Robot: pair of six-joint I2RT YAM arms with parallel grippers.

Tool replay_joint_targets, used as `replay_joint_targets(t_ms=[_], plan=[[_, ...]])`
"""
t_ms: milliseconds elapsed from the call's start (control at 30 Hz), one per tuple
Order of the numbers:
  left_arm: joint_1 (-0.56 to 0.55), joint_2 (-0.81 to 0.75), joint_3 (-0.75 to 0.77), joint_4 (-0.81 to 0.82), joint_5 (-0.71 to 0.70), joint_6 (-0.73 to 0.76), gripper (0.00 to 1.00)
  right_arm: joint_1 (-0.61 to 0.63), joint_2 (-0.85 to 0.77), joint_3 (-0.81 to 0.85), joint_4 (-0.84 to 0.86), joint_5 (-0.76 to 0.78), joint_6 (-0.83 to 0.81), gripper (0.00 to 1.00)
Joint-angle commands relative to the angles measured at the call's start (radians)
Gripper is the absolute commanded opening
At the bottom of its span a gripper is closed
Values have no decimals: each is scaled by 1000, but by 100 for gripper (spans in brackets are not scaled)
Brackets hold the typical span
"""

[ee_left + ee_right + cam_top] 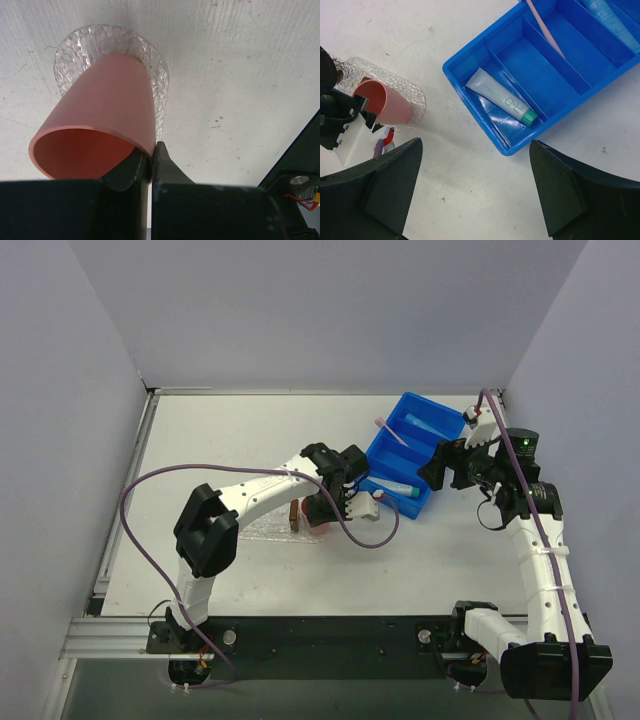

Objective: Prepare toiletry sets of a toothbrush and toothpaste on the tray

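Judged the step in hand as setting the pink plastic cup (100, 115) onto the clear, bumpy plastic oval tray (90, 42). Pinched the cup's rim wall in the left hand (150, 160), closed narrow on it, with the cup upright at the tray on the white bench (240, 75); could not tell contact. Called next for releasing. Held the right hand (476, 170) wide and empty above the blue divided bin (451, 66). Noted inside: whitish-grey teal-capped toothpaste tube (502, 97), thin pink toothbrush (545, 27), light blue toothpaste tube (610, 17) farthest.

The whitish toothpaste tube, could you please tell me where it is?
In the right wrist view, the whitish toothpaste tube lies right of the tray, in the blue bin's closest end compartment.
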Motion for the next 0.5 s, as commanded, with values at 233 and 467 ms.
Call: replay_joint_targets(t_ms=[233,467], plan=[[8,9,53,-16,5,20,0,-16,-18,-11,27,-35,-6,82],[10,9,53,-17,5,22,7,-21,-18,-9,27,-40,-5,82]])
